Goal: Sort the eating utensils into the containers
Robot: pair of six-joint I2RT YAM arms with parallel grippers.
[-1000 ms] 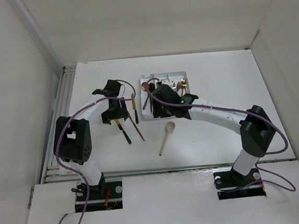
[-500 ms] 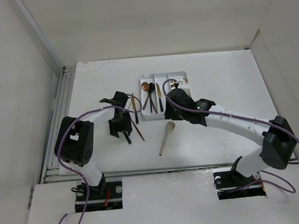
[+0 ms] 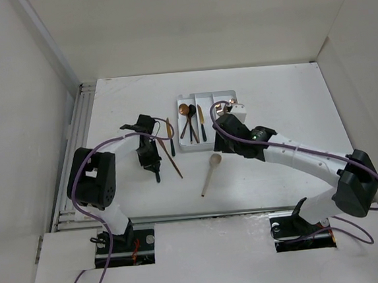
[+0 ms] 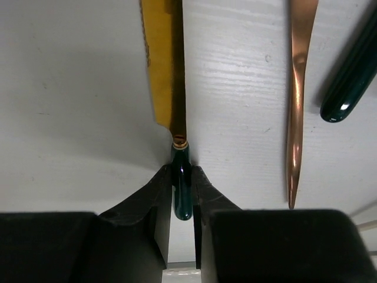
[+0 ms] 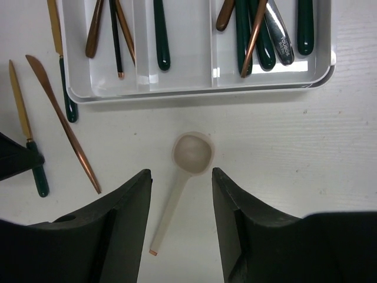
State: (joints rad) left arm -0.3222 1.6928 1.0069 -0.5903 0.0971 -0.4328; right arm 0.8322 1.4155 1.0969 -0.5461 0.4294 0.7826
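My left gripper (image 4: 181, 171) is shut on the dark green handle of a gold-bladed knife (image 4: 162, 59) that lies flat on the table; from above the left gripper (image 3: 154, 164) sits left of the tray. A copper knife (image 4: 296, 118) lies just to its right. My right gripper (image 5: 179, 177) hangs open above the cream spoon (image 5: 187, 165), a finger on either side of the bowl, not touching. That spoon (image 3: 211, 172) lies in front of the white tray (image 3: 228, 93). The tray's three compartments (image 5: 200, 94) hold several spoons, knives and forks.
A second gold knife with a green handle (image 3: 169, 131) lies along the tray's left side. White walls close in the table on the left, the right and the far side. A ridged rail (image 3: 77, 151) runs along the left edge.
My left gripper came down and shut on the knife handle. The right arm shifted a little to the right and now hovers above the cream spoon.
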